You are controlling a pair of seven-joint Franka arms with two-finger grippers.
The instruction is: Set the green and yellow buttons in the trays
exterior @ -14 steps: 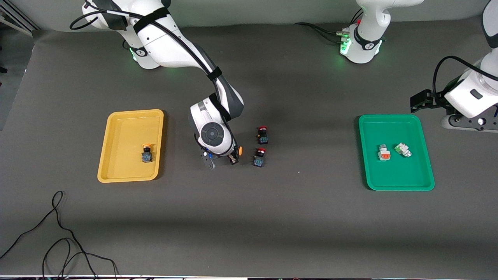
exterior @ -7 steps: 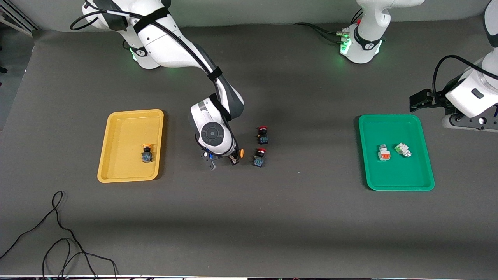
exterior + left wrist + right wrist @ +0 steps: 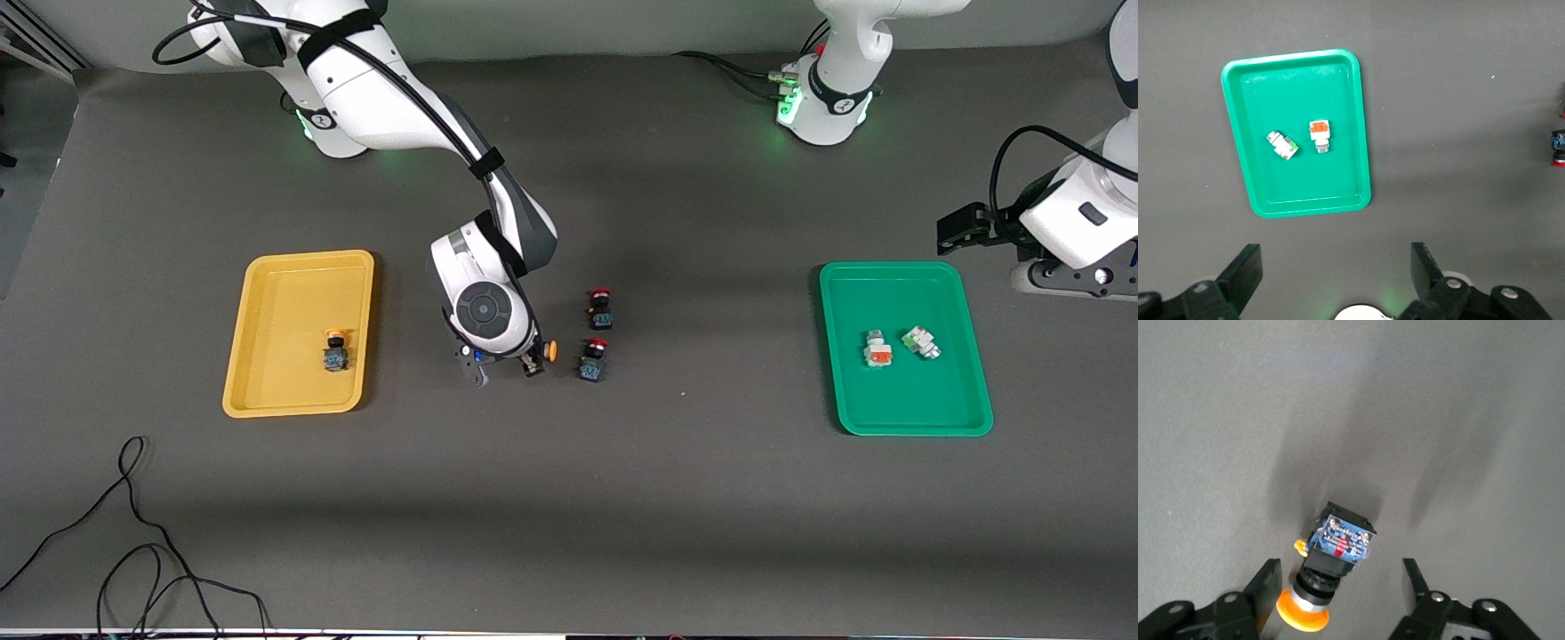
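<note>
A black-and-blue button with an orange-yellow cap (image 3: 544, 353) lies on its side on the table near the middle. My right gripper (image 3: 507, 366) is down around it and open. In the right wrist view the button (image 3: 1338, 550) lies between the spread fingers (image 3: 1268, 583) of that gripper (image 3: 1341, 573), not pinched. Another yellow-capped button (image 3: 335, 351) lies in the yellow tray (image 3: 284, 293). Two white-bodied buttons, one orange-faced (image 3: 877, 349) and one green-faced (image 3: 921, 341), lie in the green tray (image 3: 898, 404). My left gripper (image 3: 1335, 257) waits open and empty, raised at the left arm's end (image 3: 1062, 274).
Two red-capped black-and-blue switches (image 3: 601, 308) (image 3: 593, 358) stand just beside the right gripper, toward the left arm's end. A black cable (image 3: 133, 533) lies looped near the front camera's edge at the right arm's end. The green tray (image 3: 1298, 193) shows in the left wrist view.
My right gripper has shifted slightly around the yellow-capped button, whose cap now shows a little nearer the front camera. The left arm has barely moved.
</note>
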